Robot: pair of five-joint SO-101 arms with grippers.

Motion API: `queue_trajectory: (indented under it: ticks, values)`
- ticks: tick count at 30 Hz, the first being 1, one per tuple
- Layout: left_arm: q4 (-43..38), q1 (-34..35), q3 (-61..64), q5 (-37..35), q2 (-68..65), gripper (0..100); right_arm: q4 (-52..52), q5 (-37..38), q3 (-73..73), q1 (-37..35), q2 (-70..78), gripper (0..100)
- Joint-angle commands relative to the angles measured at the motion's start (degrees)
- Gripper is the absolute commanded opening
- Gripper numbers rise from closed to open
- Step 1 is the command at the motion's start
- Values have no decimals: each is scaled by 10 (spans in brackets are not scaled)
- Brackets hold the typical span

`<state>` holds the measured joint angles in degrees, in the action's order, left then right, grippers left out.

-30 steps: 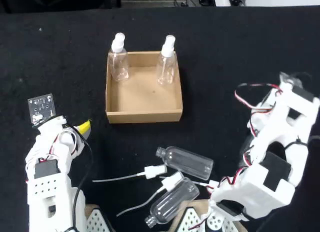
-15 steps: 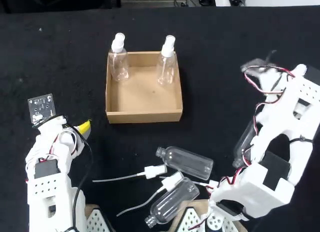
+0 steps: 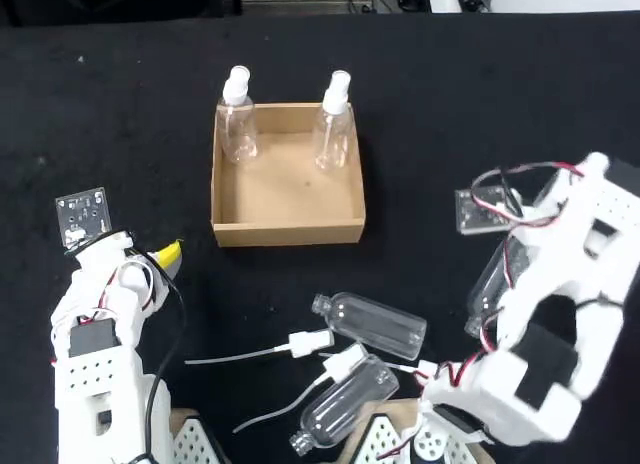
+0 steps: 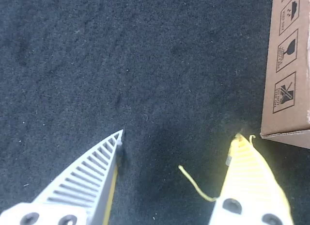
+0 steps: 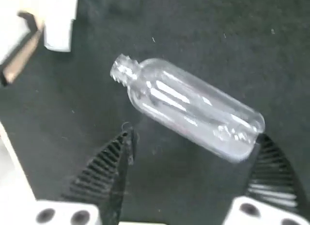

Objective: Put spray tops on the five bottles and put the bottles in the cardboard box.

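Two clear bottles with white spray tops [image 3: 237,119] [image 3: 333,124] stand at the back of the cardboard box [image 3: 288,227]. Two uncapped bottles [image 3: 375,324] [image 3: 348,399] lie near the front edge, beside two loose spray tops [image 3: 310,341] [image 3: 345,362] with long tubes. Another uncapped bottle [image 5: 189,108] lies on the cloth just beyond the spread fingers of my right gripper [image 5: 193,136]; it is half hidden under the right arm as bottle [image 3: 488,284]. My left gripper [image 4: 179,135] is open over bare cloth, left of the box corner [image 4: 290,65], and holds nothing.
Black cloth [image 3: 120,104] covers the whole table. The left arm [image 3: 100,314] stands at the front left, the right arm [image 3: 560,284] at the front right. Open cloth lies between the box and the lying bottles.
The right arm has risen a little and turned its wrist, which now hangs over the bottle at the right. The left arm, box and other bottles have not moved.
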<state>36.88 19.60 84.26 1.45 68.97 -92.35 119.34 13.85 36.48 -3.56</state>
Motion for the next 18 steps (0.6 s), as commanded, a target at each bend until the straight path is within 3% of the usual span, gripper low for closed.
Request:
queue_trajectory:
  ticks: [1, 9, 16, 18]
  values:
    - [-13, -6, -7, -2, -3, 310, 86, 41, 74, 15, -77, 357]
    - [-13, -6, -7, -2, -3, 310, 303, 61, 280, -3, -125, 357]
    - [-13, -4, -7, -2, -3, 310, 396, 60, 364, 2, -126, 353]
    - [-13, -5, -7, -2, -3, 310, 407, 56, 376, 2, -126, 303]
